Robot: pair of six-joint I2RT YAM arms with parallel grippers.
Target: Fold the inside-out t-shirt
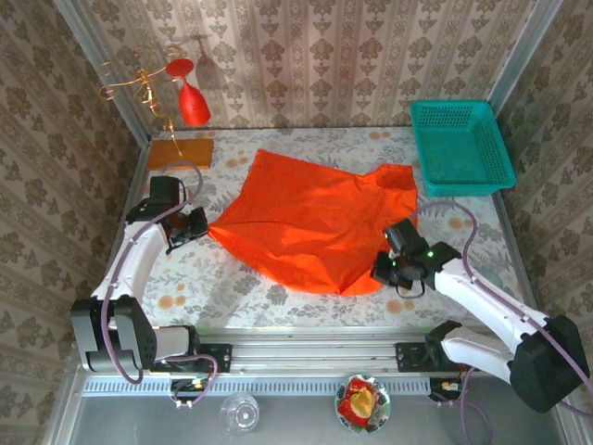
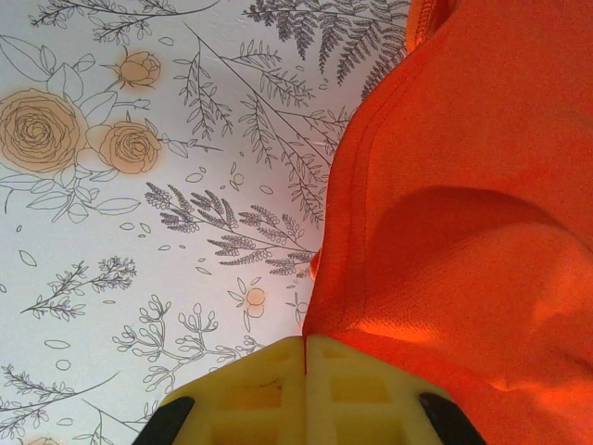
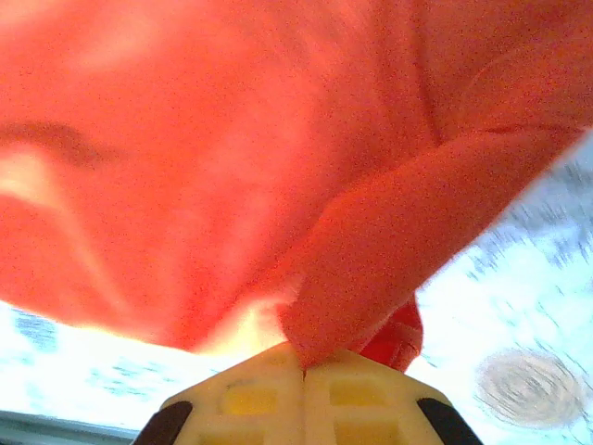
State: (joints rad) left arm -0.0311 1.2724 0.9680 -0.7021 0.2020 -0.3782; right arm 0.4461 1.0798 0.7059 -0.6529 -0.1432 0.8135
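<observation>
The bright orange-red t-shirt lies spread and wrinkled across the middle of the floral table, one sleeve pointing to the back right. My left gripper is at the shirt's left corner, its yellow jaws shut on the hemmed edge of the t-shirt. My right gripper sits at the shirt's near right corner and is shut on a bunched fold of the t-shirt, which rises from between the jaws. The seam between the left gripper fingers shows no gap; the right gripper looks the same.
A teal basket stands at the back right. A flat orange-brown board lies at the back left, with a red wine glass hanging on a wire stand above it. The table's near strip is bare floral cloth.
</observation>
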